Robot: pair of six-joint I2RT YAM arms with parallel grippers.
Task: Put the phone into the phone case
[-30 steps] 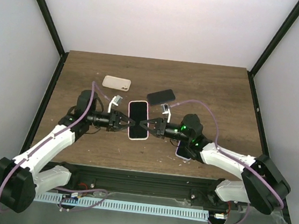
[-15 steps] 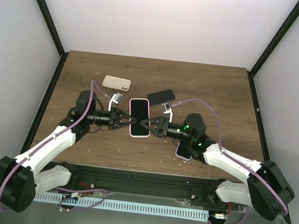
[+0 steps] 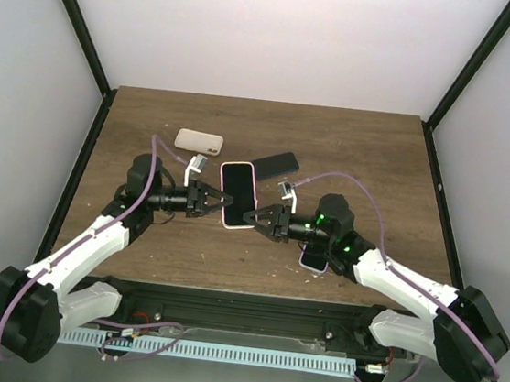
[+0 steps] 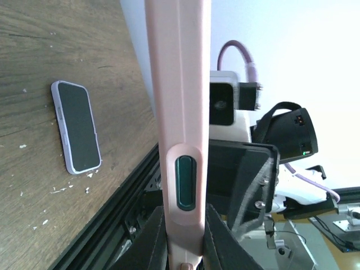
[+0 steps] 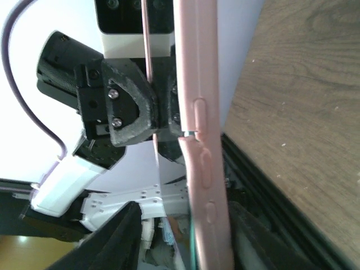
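At mid-surface, the left tool (image 3: 218, 202) is clamped narrow on the left long edge of the pink phone (image 3: 238, 195). Left wrist view: fingers (image 4: 147, 244) pressed to the pink rim, one on each side, just below a dark green button (image 4: 184, 183).

Right tool (image 3: 252, 216) is spread wide at the phone's lower right corner. Right wrist view: the pink edge runs between its fingers (image 5: 121, 236), with a clear gap on one side, so no grip.

The phone's screen faces up, black glass in a pink rim, turned slightly off square to the wooden surface (image 3: 360, 157). Cannot tell whether it clears the wood.

A dark phone (image 3: 275, 164) lies just beyond the pink phone's top right corner; contact unclear. A beige case (image 3: 199, 140) lies flat farther out to the left, apart from the rest. A lilac phone (image 3: 314, 259) lies screen up, partly under the right arm, toward the near edge.
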